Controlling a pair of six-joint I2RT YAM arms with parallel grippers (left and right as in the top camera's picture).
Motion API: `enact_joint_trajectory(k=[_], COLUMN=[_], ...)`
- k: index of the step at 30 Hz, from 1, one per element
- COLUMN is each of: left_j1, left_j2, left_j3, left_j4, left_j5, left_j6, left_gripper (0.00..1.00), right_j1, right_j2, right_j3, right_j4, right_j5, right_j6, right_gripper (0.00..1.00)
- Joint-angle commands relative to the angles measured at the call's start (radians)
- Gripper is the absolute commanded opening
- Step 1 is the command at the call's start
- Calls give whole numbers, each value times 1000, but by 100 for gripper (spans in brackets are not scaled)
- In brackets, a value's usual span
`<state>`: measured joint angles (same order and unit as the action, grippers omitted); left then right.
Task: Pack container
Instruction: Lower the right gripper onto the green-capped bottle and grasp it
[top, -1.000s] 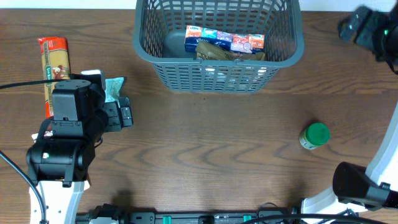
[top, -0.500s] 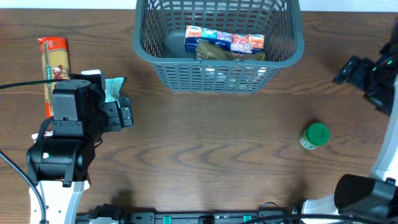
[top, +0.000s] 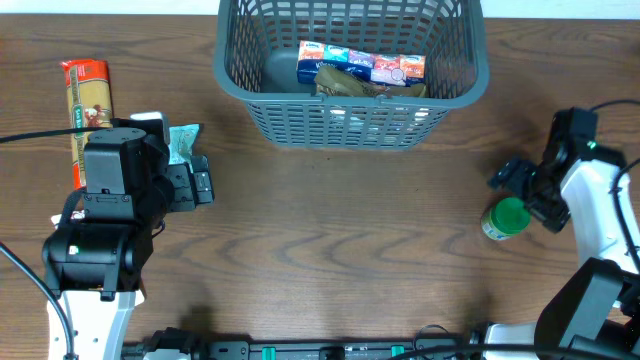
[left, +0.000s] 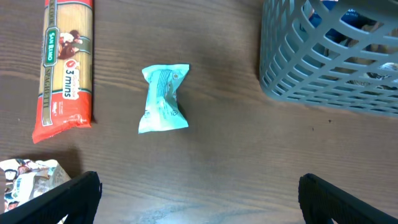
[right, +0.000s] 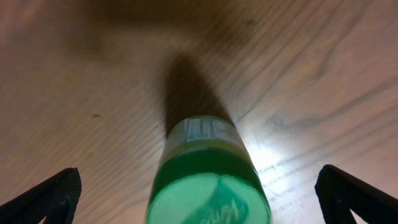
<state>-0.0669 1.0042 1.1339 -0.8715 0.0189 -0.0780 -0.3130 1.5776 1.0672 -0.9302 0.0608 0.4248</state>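
Several colourful packets (top: 362, 62) lie in a row inside the container (top: 350, 120), which stands at the upper middle of the overhead frame on the wooden table (top: 350, 240). The left wrist view catches only one corner of its slotted wall, at upper right (left: 323, 62).

Left of it, apart from the wall, lies a teal packet (top: 183, 140) (left: 163, 99). Further left is a long red pasta packet (top: 88, 110) (left: 67, 68).

The left wrist view alone shows a white printed packet (left: 25, 180) at lower left. It also shows the left gripper (left: 205, 199) spread wide over bare wood, holding nothing.

At the right edge, a green-lidded jar (top: 507, 217) stands upright. The right gripper (top: 522, 198) hangs at it. The right wrist view shows the jar (right: 211, 180) between the released, widely parted fingers (right: 46, 199), neither touching it.
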Motion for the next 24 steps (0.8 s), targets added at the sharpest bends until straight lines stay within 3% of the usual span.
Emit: enact_joint_trajectory(k=[1,21,24], left_j1=[5,5,5], left_j2=[0,0,0], left_j3=[18,18,18], left_j4=[-3,-3,-3], left_j5=[-11,-11,-11], left_j6=[6,6,6], left_gripper=[98,98,98], right_j1=[6,6,6], right_j2=[-11,-11,-11], right_j3=[-60,-263,-263], right_j4=[46,224,227], right_j5=[11,26,26], right_j6=[35,54,54], right_gripper=[99,99,91])
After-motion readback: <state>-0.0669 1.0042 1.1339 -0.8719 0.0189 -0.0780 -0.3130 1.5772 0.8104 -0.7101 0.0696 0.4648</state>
